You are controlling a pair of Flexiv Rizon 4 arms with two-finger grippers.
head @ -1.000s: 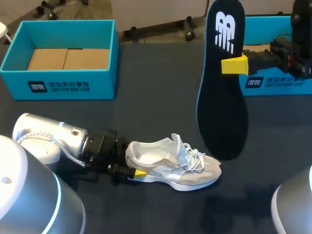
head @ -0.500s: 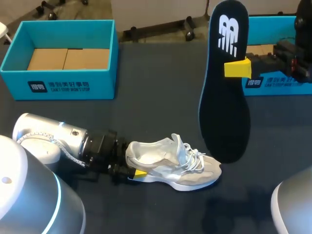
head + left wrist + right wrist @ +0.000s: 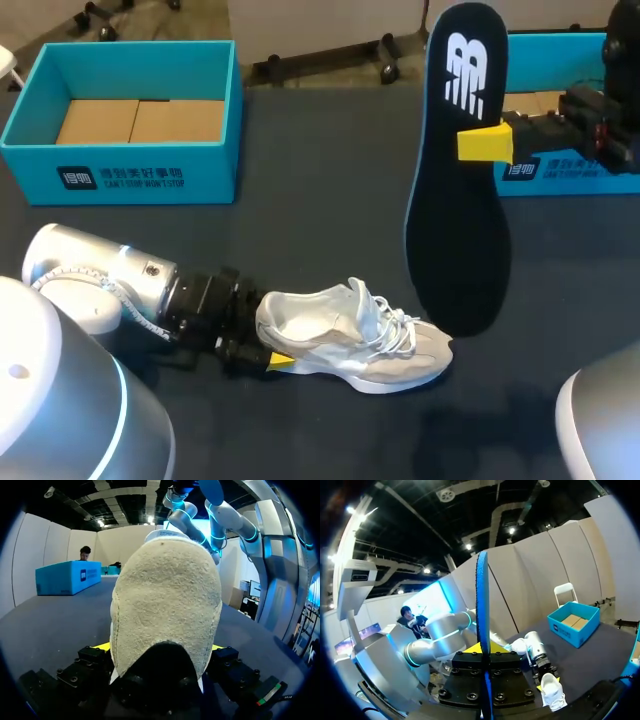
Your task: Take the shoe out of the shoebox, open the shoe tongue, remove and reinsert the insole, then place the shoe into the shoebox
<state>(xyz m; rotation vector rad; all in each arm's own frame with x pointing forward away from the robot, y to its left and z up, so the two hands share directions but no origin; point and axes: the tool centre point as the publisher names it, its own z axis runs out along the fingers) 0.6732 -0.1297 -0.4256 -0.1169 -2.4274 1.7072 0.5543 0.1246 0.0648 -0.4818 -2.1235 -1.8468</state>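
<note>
Dark cloth covers the table (image 3: 300, 170), and nearest the robot the left arm (image 3: 100, 285) lies low along it, coming in from the left corner. The left gripper (image 3: 268, 350) is clamped on the heel of the shoe (image 3: 350, 340). One yellow fingertip (image 3: 281, 358) shows at the near side of the heel in the head view. In the left wrist view the suede heel fills the space between the fingers, with a yellow tip just showing on each side of it.

That shoe, a white and pale grey trainer, stands on its sole near the middle of the table with its toe pointing right. Its laces lie loose and its tongue is lifted.

Beyond the toe the insole (image 3: 460, 230) hangs upright in the air, black with a blue edge, heel end up and toe end down. How high its lower end is above the shoe cannot be told. The right gripper (image 3: 490, 143) pinches it across the upper part, reaching in from the right on the right arm (image 3: 600, 110). In the right wrist view the insole stands edge-on between the closed fingers.

Farther back, at the far left, a teal shoebox (image 3: 120, 178) sits open with its brown bottom showing. A second teal box (image 3: 570, 170) sits at the far right, partly hidden behind the right arm.
</note>
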